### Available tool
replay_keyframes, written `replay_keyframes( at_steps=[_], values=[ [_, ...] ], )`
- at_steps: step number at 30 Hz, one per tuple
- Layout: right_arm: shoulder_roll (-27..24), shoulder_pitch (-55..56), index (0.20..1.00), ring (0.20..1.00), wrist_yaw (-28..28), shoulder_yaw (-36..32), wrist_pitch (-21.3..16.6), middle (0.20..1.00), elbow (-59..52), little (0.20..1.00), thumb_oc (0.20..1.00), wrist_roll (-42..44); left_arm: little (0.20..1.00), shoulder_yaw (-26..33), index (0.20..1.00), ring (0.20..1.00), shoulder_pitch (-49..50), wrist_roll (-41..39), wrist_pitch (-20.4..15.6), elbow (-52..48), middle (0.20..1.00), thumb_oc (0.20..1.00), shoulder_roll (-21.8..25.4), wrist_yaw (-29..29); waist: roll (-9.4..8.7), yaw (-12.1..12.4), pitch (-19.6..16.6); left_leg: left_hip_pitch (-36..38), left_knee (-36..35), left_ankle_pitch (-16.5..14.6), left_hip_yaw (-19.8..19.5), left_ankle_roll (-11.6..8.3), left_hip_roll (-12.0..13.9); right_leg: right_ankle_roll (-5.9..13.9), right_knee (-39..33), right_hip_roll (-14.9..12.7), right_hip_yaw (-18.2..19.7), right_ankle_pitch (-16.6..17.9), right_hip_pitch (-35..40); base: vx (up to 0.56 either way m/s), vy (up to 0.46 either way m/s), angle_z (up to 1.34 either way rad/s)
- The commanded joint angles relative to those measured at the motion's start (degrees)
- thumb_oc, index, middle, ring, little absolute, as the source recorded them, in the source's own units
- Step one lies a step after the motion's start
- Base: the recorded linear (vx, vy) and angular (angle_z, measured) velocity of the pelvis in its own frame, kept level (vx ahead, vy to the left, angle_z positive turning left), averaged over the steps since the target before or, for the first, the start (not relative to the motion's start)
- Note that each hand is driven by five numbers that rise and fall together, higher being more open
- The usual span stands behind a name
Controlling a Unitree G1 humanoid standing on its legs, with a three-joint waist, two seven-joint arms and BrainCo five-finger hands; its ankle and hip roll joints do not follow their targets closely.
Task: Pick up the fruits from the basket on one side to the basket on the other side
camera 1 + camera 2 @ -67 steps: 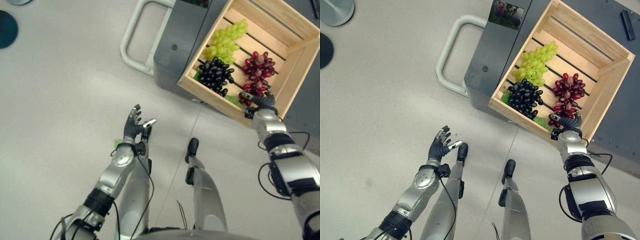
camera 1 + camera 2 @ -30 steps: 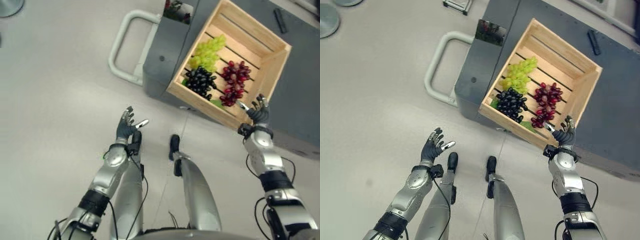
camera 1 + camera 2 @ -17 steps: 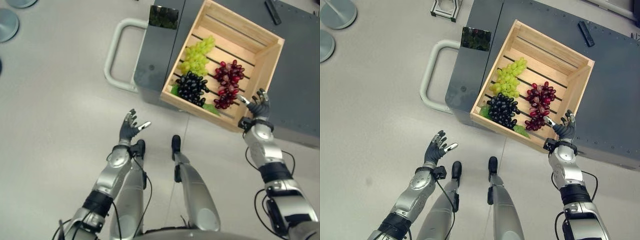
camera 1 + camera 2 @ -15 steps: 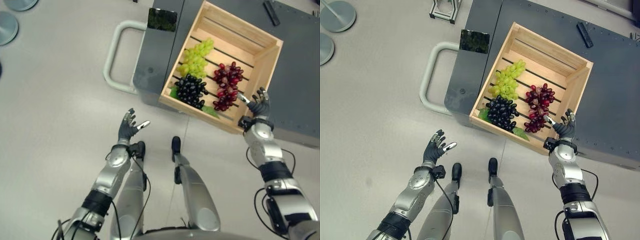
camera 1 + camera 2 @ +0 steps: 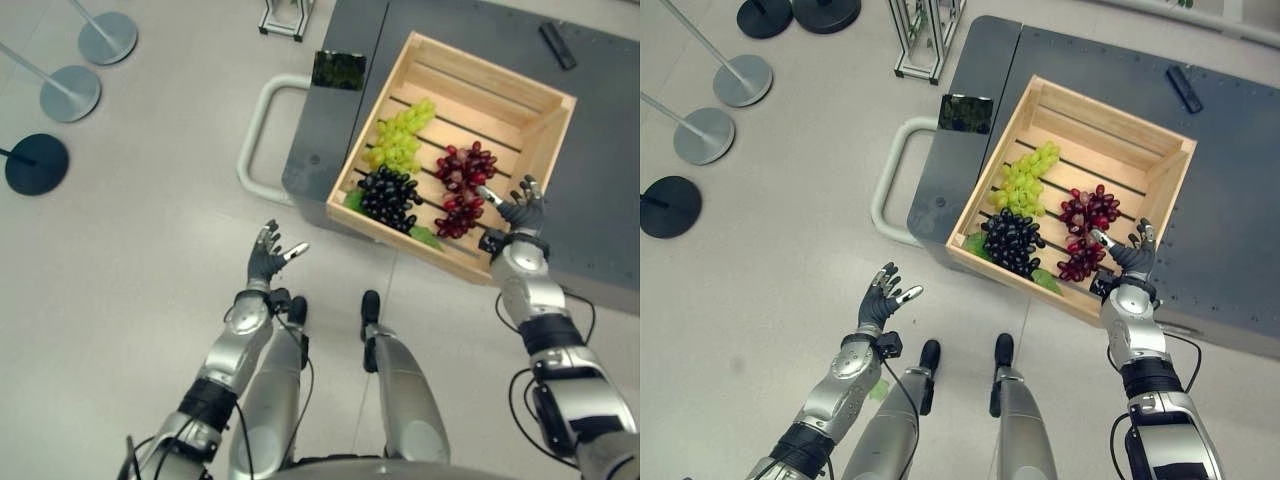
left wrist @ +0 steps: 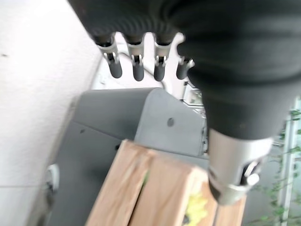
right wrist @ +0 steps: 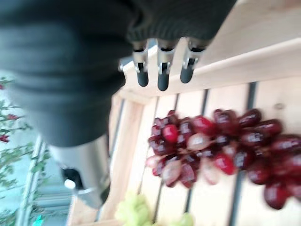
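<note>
Red grapes (image 5: 1083, 232) lie lengthwise along crate (image 5: 1095, 118) slats; right hand (image 5: 1132, 257) beside, fingers spread, empty

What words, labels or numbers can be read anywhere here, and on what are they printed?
None can be read.
The light wooden slatted crate carries no print.
The grey metal cart has rivets but no label that can be made out.
The small dark glossy panel at the cart's corner shows reflections, no legible text.
</note>
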Motion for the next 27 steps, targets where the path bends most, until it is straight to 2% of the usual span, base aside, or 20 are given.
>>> replay_keyframes(
  at_steps=[1, 2, 3, 8, 16, 27],
  values=[
    [-4.98, -0.09, 1.0, 1.0, -2.4, -1.52, -3.01, 1.0, -2.45, 1.0, 1.0, -2.82, 1.0, 0.99, 1.0, 1.0, 1.36, 0.72, -1.52, -3.93, 1.0, 1.0, -0.64, 1.15, 0.51, -0.13, -0.87, 2.74, -5.32, 1.06, 0.27, 1.82, 1.44, 6.52, -2.85, 1.12, 0.83, -7.87, 6.6, 0.07, 0.161, -0.22],
    [-4.36, -1.3, 1.0, 1.0, -2.94, 0.13, -2.63, 1.0, -1.27, 1.0, 1.0, -3.79, 1.0, 0.83, 1.0, 1.0, 1.19, 1.41, -1.99, -3.93, 1.0, 1.0, -0.09, 1.86, 0.93, 1.26, -0.87, 4.24, -11.94, 1.38, -4.74, 2.04, 0.34, 7.07, -2.57, 2.15, 1.95, -8.39, 6.33, 0.02, 0.176, -0.29],
    [-4.74, -2.5, 1.0, 1.0, -2.25, 0.88, -2.1, 1.0, -0.35, 1.0, 1.0, -3.48, 1.0, 0.32, 1.0, 1.0, 0.71, 1.03, -2.06, -3.91, 1.0, 1.0, 0.0, 1.48, 0.82, 1.6, -0.87, 4.42, -10.18, 1.98, -6.78, 1.8, -0.61, 7.28, -2.86, 1.96, 3.13, -7.81, 6.01, 0.05, 0.225, -0.81],
    [-5.35, -7.24, 1.0, 1.0, -2.09, 2.44, -0.71, 1.0, 6.31, 1.0, 1.0, -2.91, 1.0, -0.37, 1.0, 1.0, 1.73, 0.88, -2.86, -5.38, 1.0, 1.0, 0.22, 1.52, 0.77, 2.71, -0.87, 2.66, -11.24, 3.28, -4.76, 2.07, -1.83, 7.29, -4.22, 1.26, 4.26, -6.77, 5.07, 0.03, 0.11, -0.27],
    [-6.31, -10.98, 1.0, 1.0, -1.86, 3.74, 0.54, 1.0, 15.93, 1.0, 1.0, -2.07, 1.0, -0.19, 1.0, 1.0, 1.86, 0.4, -3.2, -5.85, 1.0, 1.0, 0.78, 2.6, -0.06, 3.58, -0.87, 2.07, -11.02, 3.24, -3.22, 2.71, -2.28, 8.15, -4.1, -0.07, 4.35, -6.22, 3.92, 0.03, 0.065, 0.01],
    [-9.66, -14.85, 1.0, 1.0, -1.45, 4.14, 1.19, 1.0, 26.4, 1.0, 1.0, -0.08, 1.0, -2.36, 1.0, 1.0, 0.19, -0.29, -3.45, -5.77, 1.0, 1.0, 1.25, 2.94, 0.68, 3.71, -0.87, 0.75, -11.07, 3.26, -2.17, 2.28, -1.89, 8.58, -4.16, -1.04, 2.2, -6.0, 2.82, 0.02, -0.009, 0.03]
  ],
)
